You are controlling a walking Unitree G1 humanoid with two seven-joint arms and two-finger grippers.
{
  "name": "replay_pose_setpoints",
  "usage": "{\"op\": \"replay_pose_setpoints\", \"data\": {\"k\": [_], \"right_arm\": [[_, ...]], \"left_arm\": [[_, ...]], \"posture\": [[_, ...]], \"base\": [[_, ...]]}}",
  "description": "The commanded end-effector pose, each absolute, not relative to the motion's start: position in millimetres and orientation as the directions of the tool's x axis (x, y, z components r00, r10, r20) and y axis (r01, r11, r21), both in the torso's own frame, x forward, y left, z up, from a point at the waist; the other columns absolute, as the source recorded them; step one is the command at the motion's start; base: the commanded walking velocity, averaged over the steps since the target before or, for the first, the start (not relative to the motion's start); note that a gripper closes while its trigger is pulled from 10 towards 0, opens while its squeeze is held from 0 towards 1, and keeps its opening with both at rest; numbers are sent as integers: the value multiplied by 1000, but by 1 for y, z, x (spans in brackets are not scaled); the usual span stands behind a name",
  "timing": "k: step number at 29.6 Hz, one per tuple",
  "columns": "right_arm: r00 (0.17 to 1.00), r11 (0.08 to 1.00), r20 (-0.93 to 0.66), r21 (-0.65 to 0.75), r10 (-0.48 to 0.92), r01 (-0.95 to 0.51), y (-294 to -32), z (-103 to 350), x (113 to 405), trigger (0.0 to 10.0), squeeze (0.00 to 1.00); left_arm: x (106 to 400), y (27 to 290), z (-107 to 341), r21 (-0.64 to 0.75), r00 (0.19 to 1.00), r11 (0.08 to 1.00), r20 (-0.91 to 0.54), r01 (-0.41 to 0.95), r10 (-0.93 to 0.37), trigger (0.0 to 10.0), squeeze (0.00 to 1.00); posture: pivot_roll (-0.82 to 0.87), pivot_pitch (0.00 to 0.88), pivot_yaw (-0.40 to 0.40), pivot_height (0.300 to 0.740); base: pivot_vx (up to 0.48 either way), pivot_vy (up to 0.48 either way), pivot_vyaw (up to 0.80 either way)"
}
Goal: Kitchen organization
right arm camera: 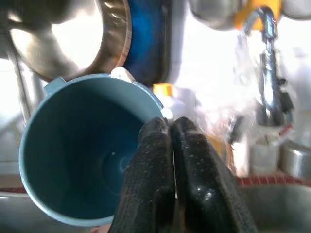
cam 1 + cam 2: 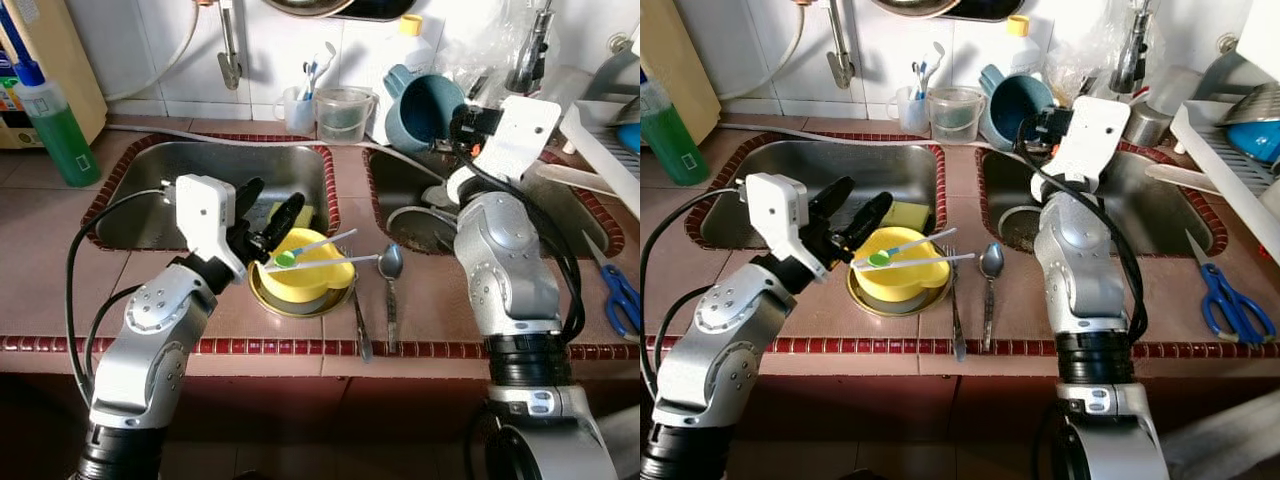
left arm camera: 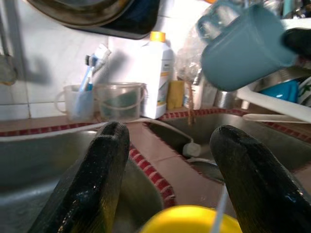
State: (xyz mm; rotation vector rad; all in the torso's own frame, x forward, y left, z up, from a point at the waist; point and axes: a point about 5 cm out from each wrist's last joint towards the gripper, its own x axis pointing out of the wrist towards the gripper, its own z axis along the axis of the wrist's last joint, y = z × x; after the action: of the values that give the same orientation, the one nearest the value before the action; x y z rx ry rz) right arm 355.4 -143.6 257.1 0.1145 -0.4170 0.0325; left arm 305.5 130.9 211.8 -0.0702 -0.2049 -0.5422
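Step in hand, by judgement: the right gripper (image 1: 170,141) is carrying the mug (image 2: 425,108), fingers clenched on its rim, the mug tilted above the right sink (image 2: 400,180). Next it needs a resting spot (drying rack likely). The left gripper (image 2: 272,212), fingers spread and holding nothing, is hovering above and to the left of the glossy yellow bowl (image 2: 305,275), which is sitting in a metal dish.

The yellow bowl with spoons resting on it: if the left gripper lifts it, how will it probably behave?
The yellow bowl looks like light plastic. The spoons lie loose across its rim, so tilting would probably spill them. It sits inside a metal dish, which may stay behind.
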Motion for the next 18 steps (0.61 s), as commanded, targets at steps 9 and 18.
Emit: {"op": "replay_pose_setpoints", "data": {"k": [9,18], "right_arm": [[886,994,463,98,2,-54,-155,252,344,10000,0],[874,995,485,83,10,-57,-156,254,341,10000,0]], "left_arm": [[319,146,222,46,842,865,208,500,-497,10000,0],[325,143,222,26,832,848,185,529,-524,10000,0]], "posture": [[-67,57,16,703],[-79,60,34,703]], "base": [[0,0,0],[0,0,0]]}}
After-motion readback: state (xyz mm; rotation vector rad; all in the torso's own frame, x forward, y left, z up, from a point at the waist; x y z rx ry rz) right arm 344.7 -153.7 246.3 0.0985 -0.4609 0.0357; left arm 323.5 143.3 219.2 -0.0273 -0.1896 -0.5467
